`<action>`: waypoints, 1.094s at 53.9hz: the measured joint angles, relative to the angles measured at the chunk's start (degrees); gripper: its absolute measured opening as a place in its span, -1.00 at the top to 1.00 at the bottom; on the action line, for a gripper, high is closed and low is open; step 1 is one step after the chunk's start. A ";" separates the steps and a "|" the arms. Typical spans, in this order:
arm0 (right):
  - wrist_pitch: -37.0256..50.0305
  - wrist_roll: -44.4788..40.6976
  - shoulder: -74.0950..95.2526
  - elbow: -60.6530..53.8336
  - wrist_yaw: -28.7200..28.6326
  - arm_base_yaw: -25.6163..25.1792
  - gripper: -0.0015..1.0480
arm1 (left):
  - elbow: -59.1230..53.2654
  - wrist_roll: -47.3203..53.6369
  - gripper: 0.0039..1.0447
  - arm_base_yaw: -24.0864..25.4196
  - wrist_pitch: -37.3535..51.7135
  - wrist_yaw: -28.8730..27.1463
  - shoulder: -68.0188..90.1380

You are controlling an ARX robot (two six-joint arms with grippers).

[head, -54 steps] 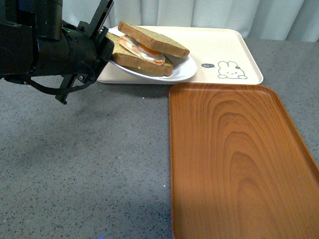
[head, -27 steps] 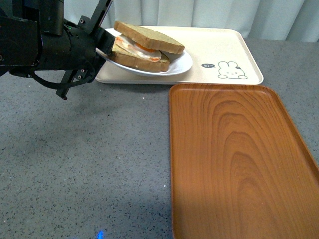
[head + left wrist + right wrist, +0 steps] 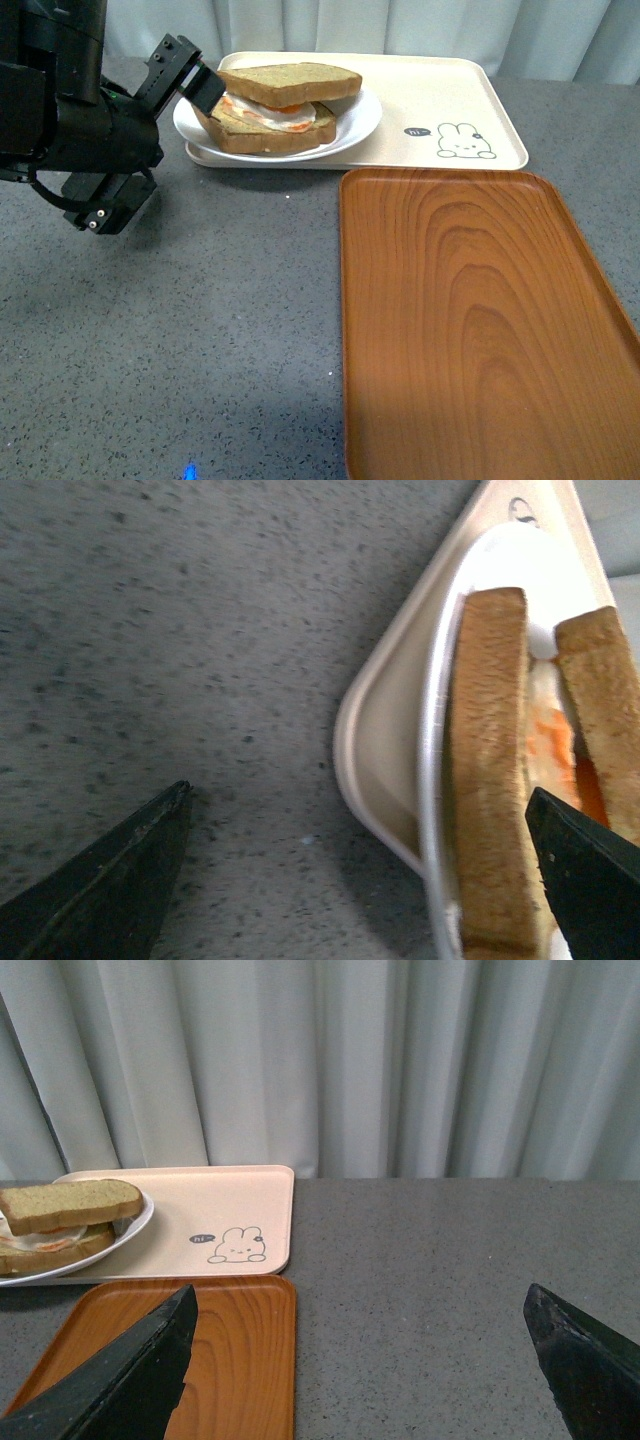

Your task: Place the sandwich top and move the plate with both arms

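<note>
The sandwich top [image 3: 290, 80] lies on the egg and the lower slice on the white plate [image 3: 355, 125]. The plate rests on the left end of the beige rabbit tray [image 3: 450, 95]. My left gripper [image 3: 160, 130] is open and empty beside the plate's left rim, one finger high and one low. In the left wrist view the plate rim [image 3: 432, 730] and the sandwich top [image 3: 600, 690] lie just beyond the open left gripper [image 3: 358, 790]. My right gripper [image 3: 360, 1290] is open and empty above the grey table, far from the plate [image 3: 130, 1232]; it is out of the front view.
The orange wood-grain tray [image 3: 470, 320] lies empty on the right, just in front of the beige tray; it also shows in the right wrist view [image 3: 200, 1350]. The grey speckled tabletop [image 3: 180, 340] spreads to the left. A pale curtain [image 3: 350, 1060] hangs behind the table.
The plate was tilted up at its left rim in my left gripper. It now lies flat on the beige tray, and the left gripper has opened and drawn back to the left.
</note>
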 joint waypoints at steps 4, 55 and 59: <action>0.00 0.00 0.00 0.00 0.00 0.00 -0.83 | -1.33 1.68 -0.88 1.20 -1.60 -1.31 -1.09; 0.00 0.00 0.00 0.00 -0.02 0.00 -0.83 | -50.10 55.78 0.77 13.38 30.49 7.78 -51.06; 0.00 0.00 0.00 0.00 0.00 0.00 -0.83 | -53.20 56.13 0.92 13.38 24.79 7.76 -59.74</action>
